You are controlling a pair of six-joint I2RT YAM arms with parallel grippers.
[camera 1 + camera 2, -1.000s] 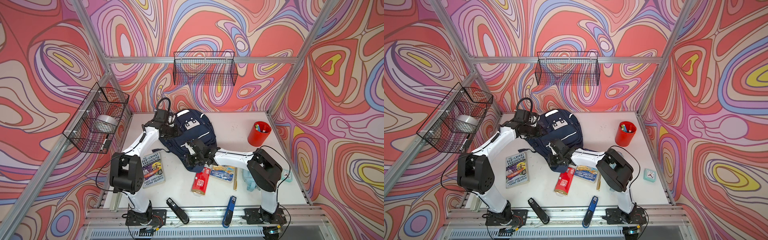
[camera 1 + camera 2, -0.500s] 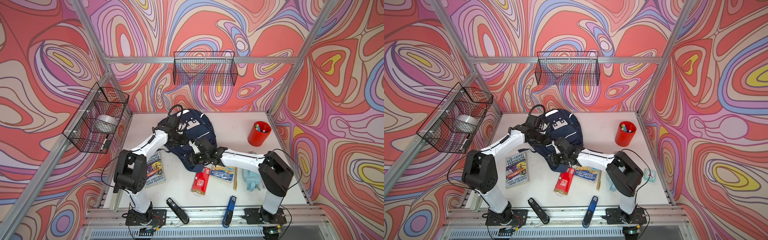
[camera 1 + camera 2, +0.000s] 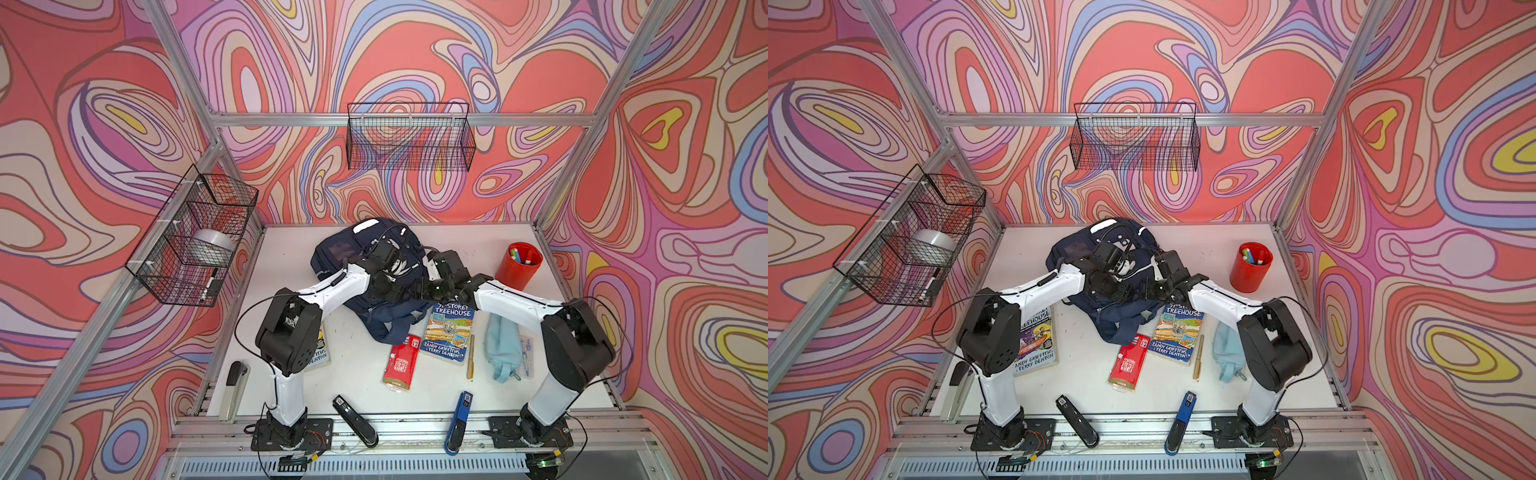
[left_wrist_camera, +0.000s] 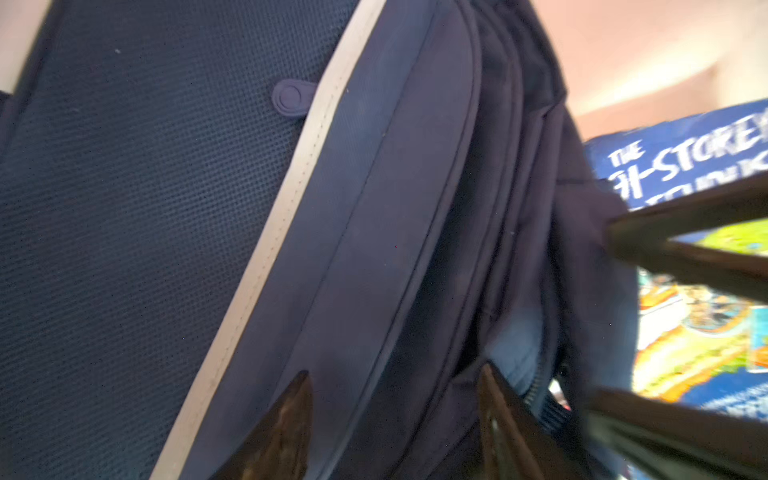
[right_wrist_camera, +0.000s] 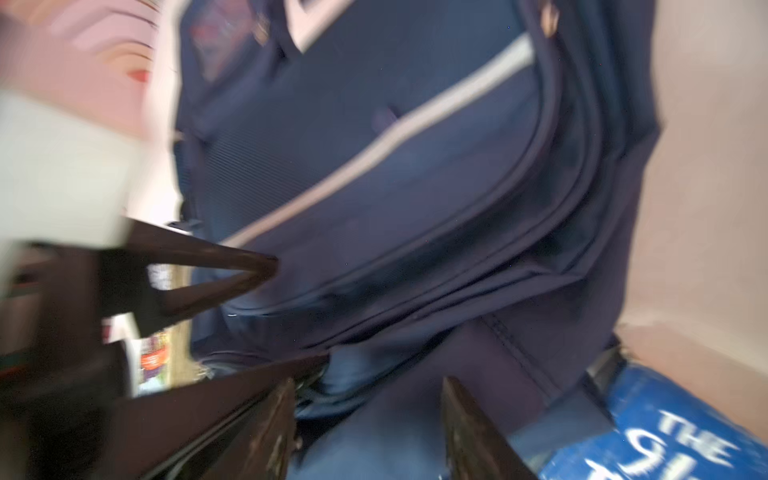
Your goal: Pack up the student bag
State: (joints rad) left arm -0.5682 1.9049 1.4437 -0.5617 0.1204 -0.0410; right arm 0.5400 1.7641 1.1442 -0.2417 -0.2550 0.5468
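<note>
Student bag (image 3: 332, 257): slumped front face up at the rear middle of the bench (image 3: 291, 357), white patch toward the back wall, straps trailing forward.
Risk, left side: the left hand (image 4: 395, 372) could close on loose outer fabric rather than a zip edge, since several folds and piped seams lie stacked under its fingers. The bag would then drag across the bench instead of opening.
Risk, middle: both hands crowd the same lower part of the bag, tips near each other, so a small reach by either may knock the other.
Risk, right side: the blue book (image 3: 449, 332) lies with its top edge against the bag, just beside the right hand (image 5: 369, 381). A pull there may shove the book or catch on it.
Bag to left hand: directly beneath. The fingers are apart and grip nothing, straddling the seams of the front panel, with a zip showing by one finger.
Bag to right hand: beneath and ahead. The fingers are apart and empty, over the bag's lower fold next to the book.
Opening: whether the main compartment is unzipped cannot be told.
</note>
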